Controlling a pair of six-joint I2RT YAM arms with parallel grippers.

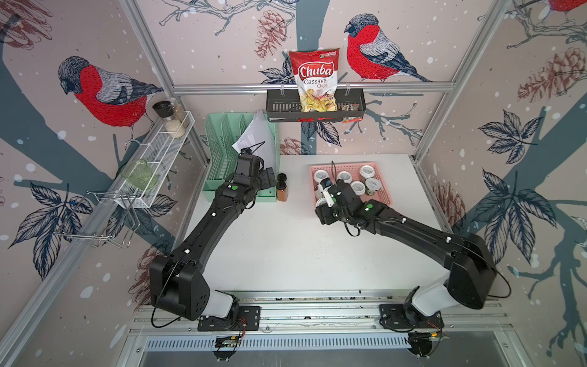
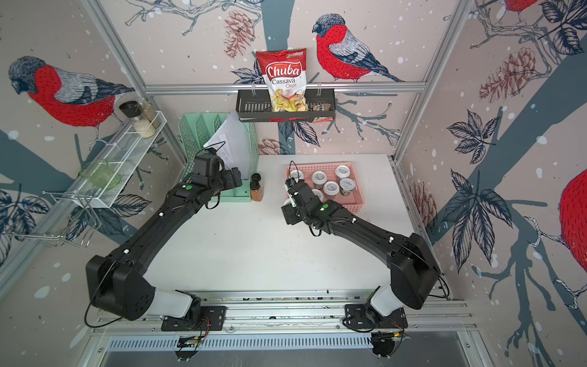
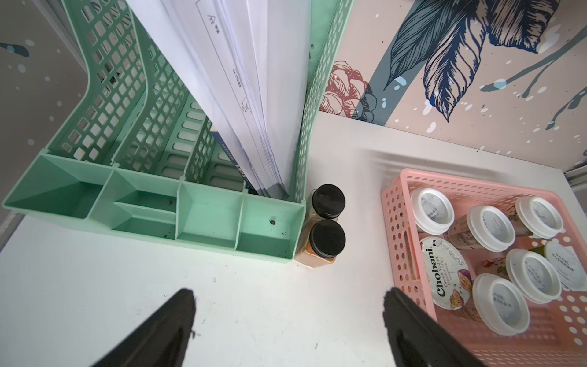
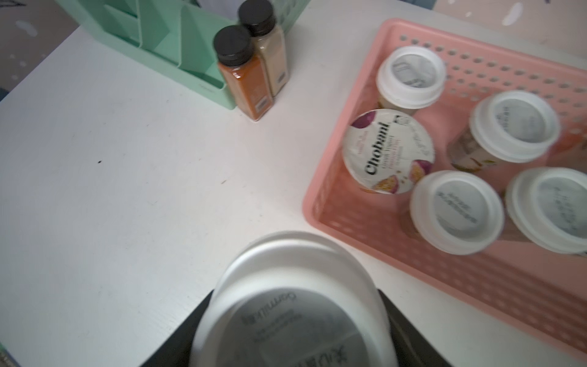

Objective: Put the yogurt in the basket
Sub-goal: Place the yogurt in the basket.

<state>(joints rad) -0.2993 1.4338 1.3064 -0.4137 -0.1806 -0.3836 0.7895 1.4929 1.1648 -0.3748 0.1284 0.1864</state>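
My right end effector is clamped on a yogurt jar, one black finger on each side of its white lid. The jar sits over the white bench, just outside the near wall of the pink basket; I cannot tell whether it touches the bench. Inside the basket, the Chobani cup stands closest to that wall's corner, with white-lidded jars around it: one just beside it, another past it, two more deeper in. My left wrist view adds a sixth, foil-topped jar. My left end effector hangs over bare bench with its fingers spread apart, holding nothing. Beyond it an orange spice bottle and a paler spice bottle stand touching, against the green organizer.
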